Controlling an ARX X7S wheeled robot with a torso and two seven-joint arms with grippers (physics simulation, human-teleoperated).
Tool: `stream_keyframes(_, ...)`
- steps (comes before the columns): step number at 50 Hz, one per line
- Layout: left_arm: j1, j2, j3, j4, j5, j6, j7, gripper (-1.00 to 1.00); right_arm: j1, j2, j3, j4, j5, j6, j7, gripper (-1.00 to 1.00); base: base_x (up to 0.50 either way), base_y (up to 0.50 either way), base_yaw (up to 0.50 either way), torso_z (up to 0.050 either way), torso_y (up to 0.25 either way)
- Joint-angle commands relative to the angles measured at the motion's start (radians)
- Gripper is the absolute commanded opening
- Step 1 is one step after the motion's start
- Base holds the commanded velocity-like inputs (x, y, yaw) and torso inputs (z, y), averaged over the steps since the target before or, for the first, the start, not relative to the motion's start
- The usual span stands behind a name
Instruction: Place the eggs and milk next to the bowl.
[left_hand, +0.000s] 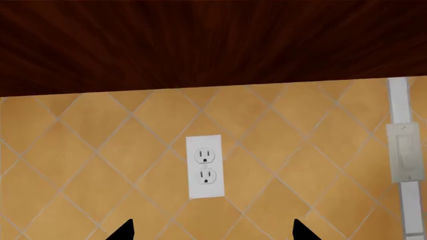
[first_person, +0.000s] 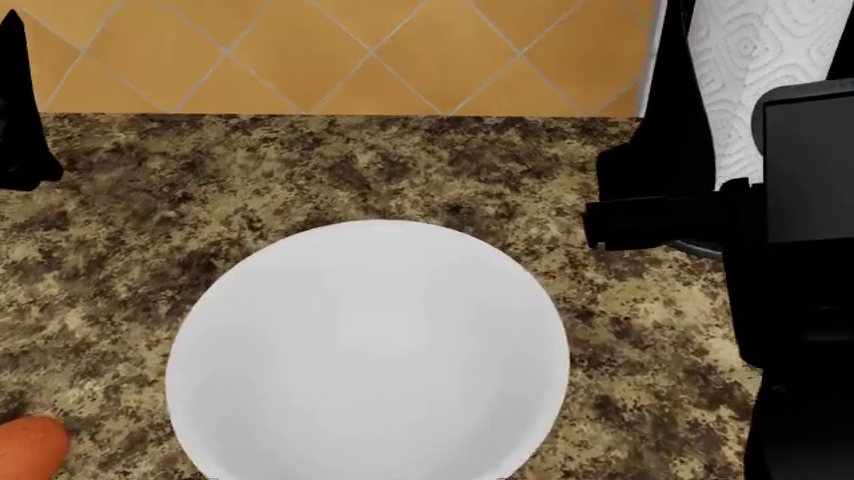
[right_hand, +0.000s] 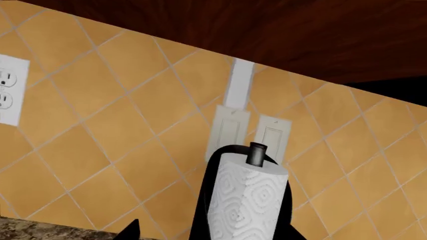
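Since both wrist views face the tiled wall, your left pincer (left_hand: 210, 231) and right pincer (right_hand: 213, 231) hang spread and empty, bowl (first_person: 367, 350) centred on the tabletop (first_person: 267, 180), orange egg (first_person: 30, 447) just beside.

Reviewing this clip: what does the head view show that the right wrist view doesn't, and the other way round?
Only the head view shows the bowl on the granite counter and an orange-brown egg at the frame's lower left edge. Only the right wrist view shows the two wall switches, a power outlet and the dark cabinet above. Both show the paper-towel roll and the orange tiled wall. The milk appears in neither.
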Motion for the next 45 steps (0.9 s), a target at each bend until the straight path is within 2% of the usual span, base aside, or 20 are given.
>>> stream_keyframes(1,0.010,-0.003,-0.010,0.006,-0.007,0.006,-0.002,1.00,0.006,0.001,-0.011,-0.005,0.003,0.009,0.003,1.00,0.36,0.00,0.00,0.000,0.000)
stream_keyframes(14,0.019,-0.009,-0.013,0.010,-0.015,0.002,-0.005,1.00,0.003,0.004,-0.024,-0.006,0.005,0.006,0.002,1.00,0.08,0.00,0.00,0.000,0.001)
stream_keyframes(28,0.000,-0.032,-0.025,0.035,-0.049,-0.110,-0.040,1.00,0.007,0.002,-0.024,-0.009,0.014,0.024,0.004,1.00,0.00,0.00,0.00,0.000,0.000)
stream_keyframes(35,-0.031,-0.063,-0.044,0.061,-0.101,-0.240,-0.059,1.00,0.011,0.004,-0.028,-0.009,0.021,0.034,0.001,1.00,0.00,0.00,0.00,0.000,0.000)
stream_keyframes(45,-0.089,-0.126,-0.105,0.111,-0.241,-0.547,-0.084,1.00,0.006,0.008,-0.024,-0.008,0.027,0.033,-0.003,1.00,0.00,0.00,0.00,0.000,0.000)
